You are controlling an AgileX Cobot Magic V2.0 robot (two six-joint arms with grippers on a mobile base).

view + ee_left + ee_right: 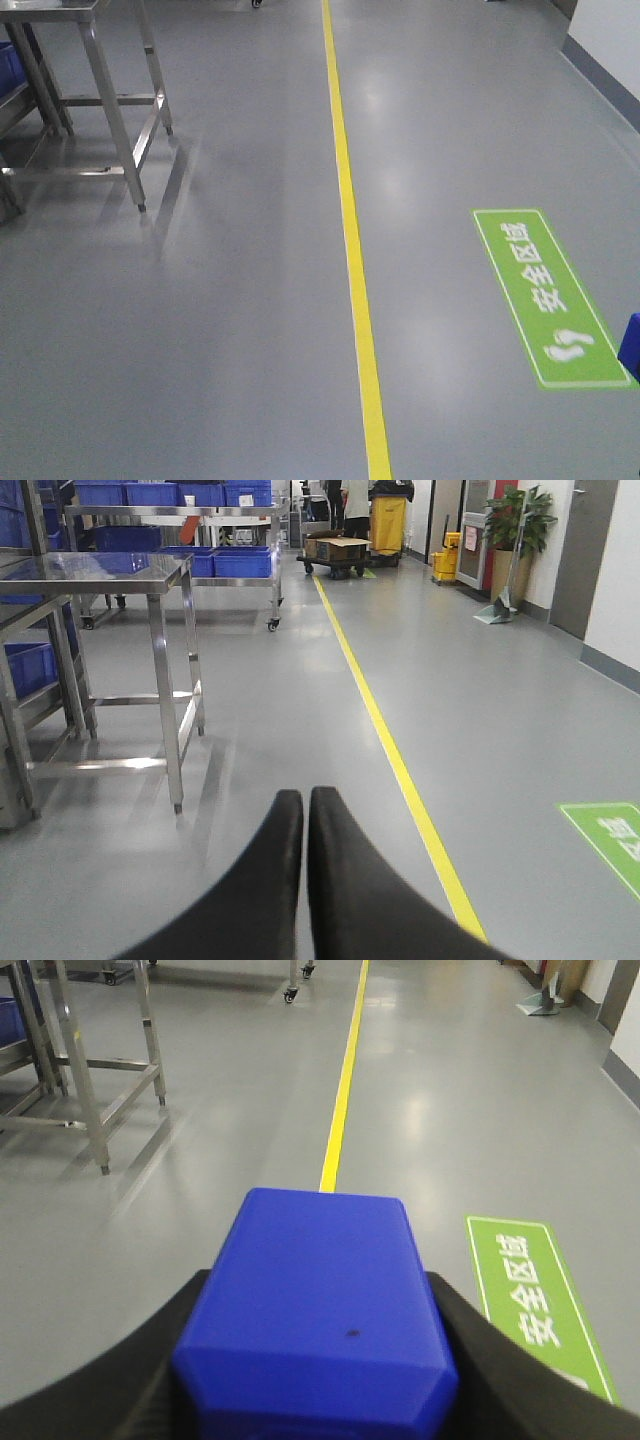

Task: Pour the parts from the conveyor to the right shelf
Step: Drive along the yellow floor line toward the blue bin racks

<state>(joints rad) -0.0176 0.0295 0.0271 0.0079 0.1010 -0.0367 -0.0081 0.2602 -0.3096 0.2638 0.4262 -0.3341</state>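
Right gripper (318, 1290) is pinching the blue part (318, 1260). Jaws clamp it from both sides, w/ black fingers (480, 1360) showing L & R of it. The part fills the lower middle of the right wrist view: boxy, rounded corners, smooth top face w/ one tiny dark speck. It's held up in the air, w/ grey floor (200, 1160) seen beyond it.

Left gripper (305, 798) holds nothing. Jaws are pressed together, just a thin seam btwn the two black fingers (350, 880), pointing out over the floor.

Surroundings:
- Yellow floor line (350, 220) runs straight away from the robot, approx centre of the front view.
- Green floor sign (545, 295) w/ white characters & footprints lies right of the line, apart from it.
- Steel bench (110, 575) stands left of the line, w/ crossbars low btwn its legs.
- Racks w/ blue bins (215, 562) stand behind the bench.
- Further down the line is a low cart w/ a cardboard box (340, 548). A person (355, 500) stands just behind it.
- Potted plant (520, 515) sits by the right wall.

In the front view a small blue corner (631, 345) pokes in at the right edge, just beside the sign. It's the part in the right gripper.
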